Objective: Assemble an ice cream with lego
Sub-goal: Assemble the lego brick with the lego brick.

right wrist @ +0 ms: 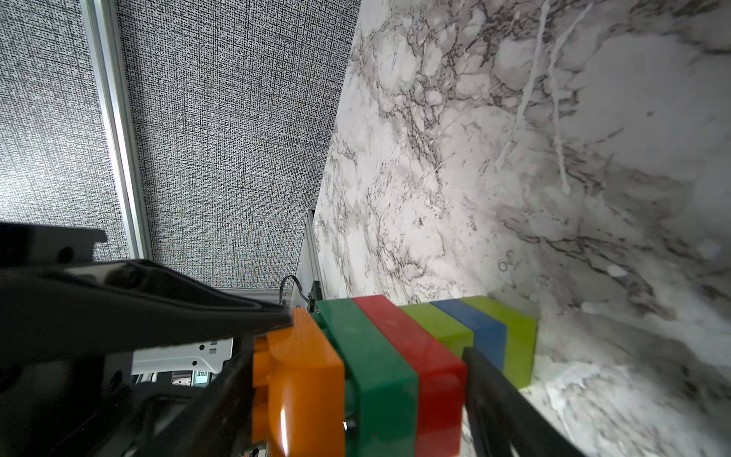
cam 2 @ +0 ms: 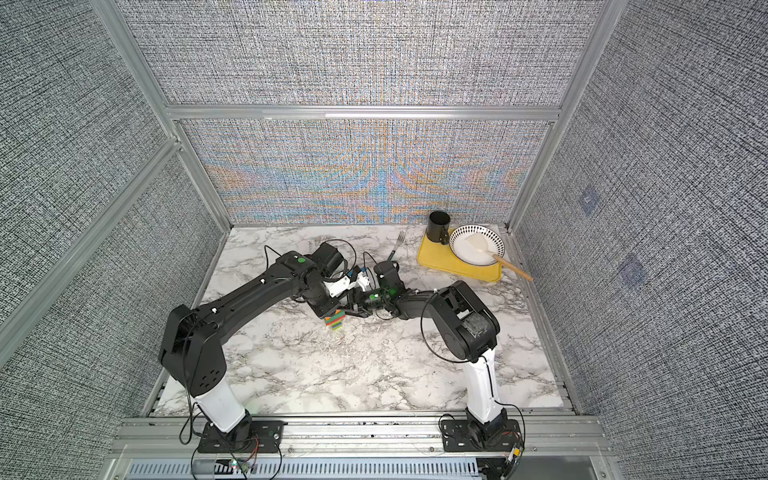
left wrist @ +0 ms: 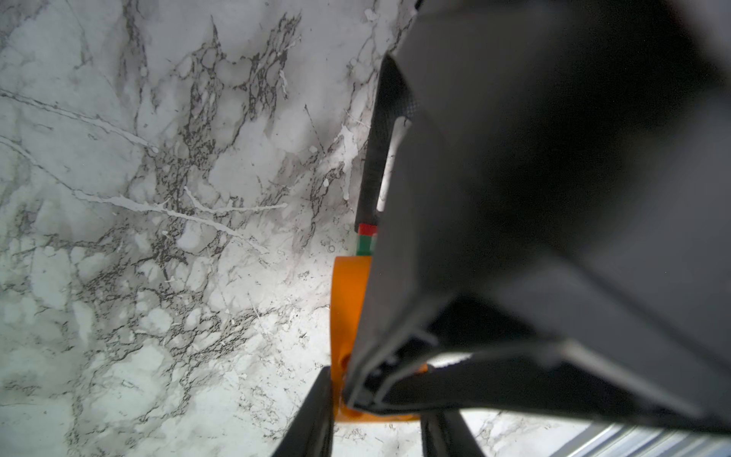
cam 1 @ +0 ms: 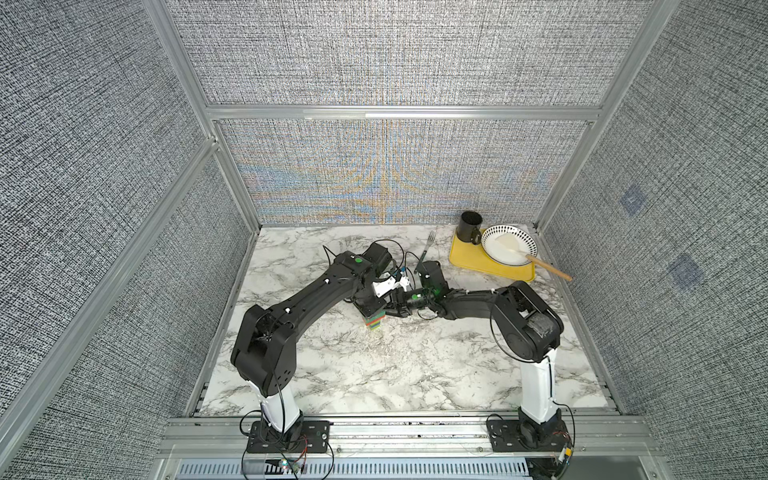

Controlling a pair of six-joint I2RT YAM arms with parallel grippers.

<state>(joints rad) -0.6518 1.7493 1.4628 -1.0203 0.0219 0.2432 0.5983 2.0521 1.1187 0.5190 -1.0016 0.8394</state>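
Looked like the final press: the ice cream point(cam 1: 376, 323) stood upright on the marble table point(cam 1: 374, 374). The left gripper point(cam 1: 369, 311) clamped its orange top point(right wrist: 300, 372). The right gripper point(right wrist: 360, 350) had its jaws straddling the orange-to-red layers. Gripping? Couldn't tell. Next called for a firm, square squeeze.

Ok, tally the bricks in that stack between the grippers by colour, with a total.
orange brick: 1
dark green brick: 1
red brick: 1
lime bricks: 2
blue brick: 1
Total: 6
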